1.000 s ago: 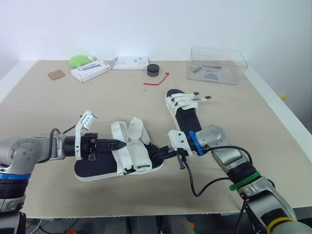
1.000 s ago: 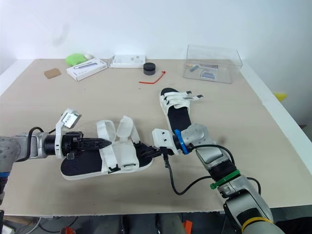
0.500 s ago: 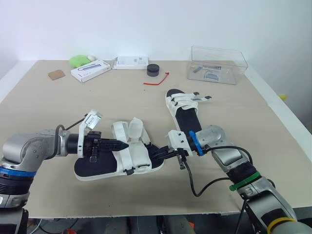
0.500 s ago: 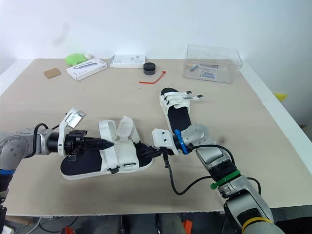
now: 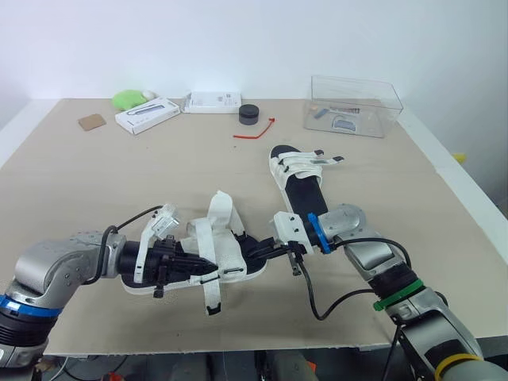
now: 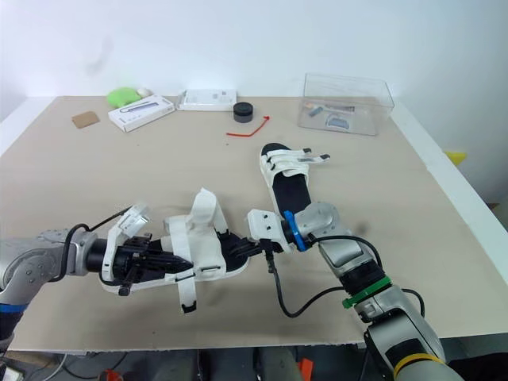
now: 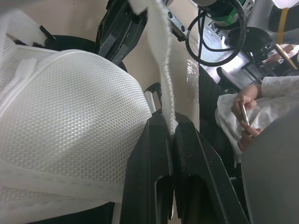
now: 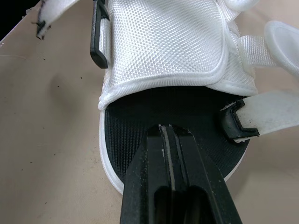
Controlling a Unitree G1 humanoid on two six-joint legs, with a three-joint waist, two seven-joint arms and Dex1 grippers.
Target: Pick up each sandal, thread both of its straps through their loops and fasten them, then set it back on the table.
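Fingers of the left gripper (image 7: 170, 126) pinch a loose strap (image 7: 161, 51) of the near sandal (image 5: 234, 255), which lies on the table (image 5: 119, 182). The right gripper (image 5: 260, 251), fingers pressed together, pins its footbed (image 8: 154, 114). One strap looks threaded, the other unthreaded (the far sandal (image 5: 300, 171) seems unfastened).

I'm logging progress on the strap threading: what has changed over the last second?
The left pincer swung from the heel side of the near sandal toward the robot. It now pinches a strap, drawn down over the sandal's near edge so that its end trails past the sole. The right pincer stays clamped on that sandal's toe end, and the far sandal has not moved.
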